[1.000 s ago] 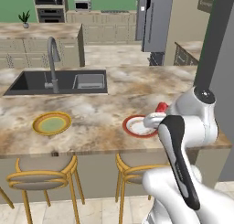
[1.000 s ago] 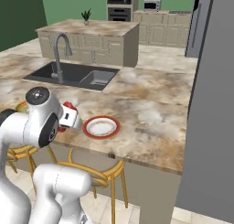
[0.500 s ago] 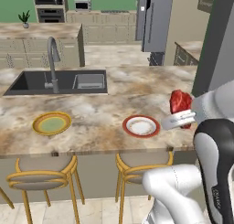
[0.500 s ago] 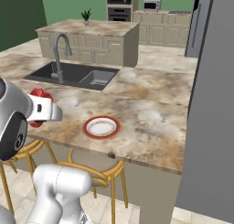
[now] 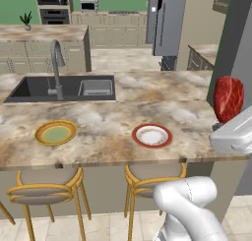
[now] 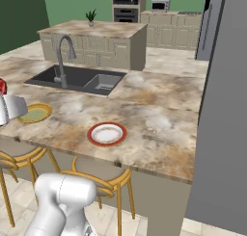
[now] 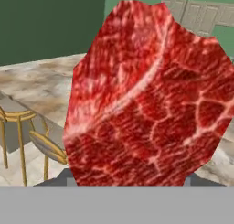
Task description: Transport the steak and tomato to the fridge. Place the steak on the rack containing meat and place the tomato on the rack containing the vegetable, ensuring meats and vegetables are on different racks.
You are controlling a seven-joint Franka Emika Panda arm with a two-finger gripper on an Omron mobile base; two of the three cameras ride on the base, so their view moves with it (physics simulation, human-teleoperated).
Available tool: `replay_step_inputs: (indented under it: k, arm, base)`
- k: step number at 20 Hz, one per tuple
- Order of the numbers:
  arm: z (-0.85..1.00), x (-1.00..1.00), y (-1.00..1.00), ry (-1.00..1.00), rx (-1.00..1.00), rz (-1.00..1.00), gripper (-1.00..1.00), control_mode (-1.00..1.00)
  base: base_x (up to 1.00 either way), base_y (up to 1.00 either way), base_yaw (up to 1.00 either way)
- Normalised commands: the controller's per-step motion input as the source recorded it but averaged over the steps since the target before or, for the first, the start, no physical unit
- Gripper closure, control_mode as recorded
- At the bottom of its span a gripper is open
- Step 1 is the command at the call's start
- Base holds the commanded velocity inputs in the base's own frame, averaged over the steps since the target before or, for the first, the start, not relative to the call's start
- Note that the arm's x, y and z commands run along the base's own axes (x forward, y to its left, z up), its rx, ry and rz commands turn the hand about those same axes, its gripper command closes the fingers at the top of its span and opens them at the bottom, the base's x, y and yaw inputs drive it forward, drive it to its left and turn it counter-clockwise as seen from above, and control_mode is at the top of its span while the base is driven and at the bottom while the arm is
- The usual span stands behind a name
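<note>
The steak [image 5: 229, 98], a red marbled slab, hangs upright close to me, in front of the counter, and my gripper [image 5: 227, 119] is shut on its lower part. The hand view looks straight at the steak [image 7: 146, 99], which hides my fingertips. A sliver of the steak [image 6: 2, 85] shows at the left edge of the right base view, above my white hand. The tomato is out of view. The racks are hidden. A tall grey slab that may be the fridge [image 6: 226, 110] stands at the counter's right end.
An empty red-rimmed white plate [image 5: 152, 135] and a yellow-green plate [image 5: 55, 133] lie near the counter's front edge. Behind them are the sink [image 5: 64, 87] and its faucet [image 5: 56, 63]. Wooden stools [image 5: 47, 193] stand under the counter. A steel appliance [image 5: 166, 18] stands at the back.
The steak has come up off the red-rimmed plate and travelled towards me and upward with my gripper. The plates have stayed in place.
</note>
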Motion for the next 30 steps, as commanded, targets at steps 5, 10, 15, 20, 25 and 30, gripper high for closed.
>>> replay_step_inputs:
  k: [5,10,15,20,25,30]
  arm:
    - [0.00,0.00,0.00,0.00,0.00,0.00,1.00,1.00]
    - [0.00,0.00,0.00,0.00,0.00,0.00,1.00,1.00]
    - [0.00,0.00,0.00,0.00,0.00,0.00,1.00,1.00]
    - [0.00,0.00,0.00,0.00,0.00,0.00,1.00,1.00]
    - [0.00,0.00,0.00,0.00,0.00,0.00,1.00,1.00]
    - [0.00,0.00,0.00,0.00,0.00,0.00,1.00,1.00]
  base:
    - [-0.88,0.28,0.11]
    - [-0.60,0.97,0.07]
    - [-0.15,1.00,0.04]
    - [0.19,1.00,0.00]
    - [0.29,1.00,0.00]
    - [0.28,1.00,0.00]
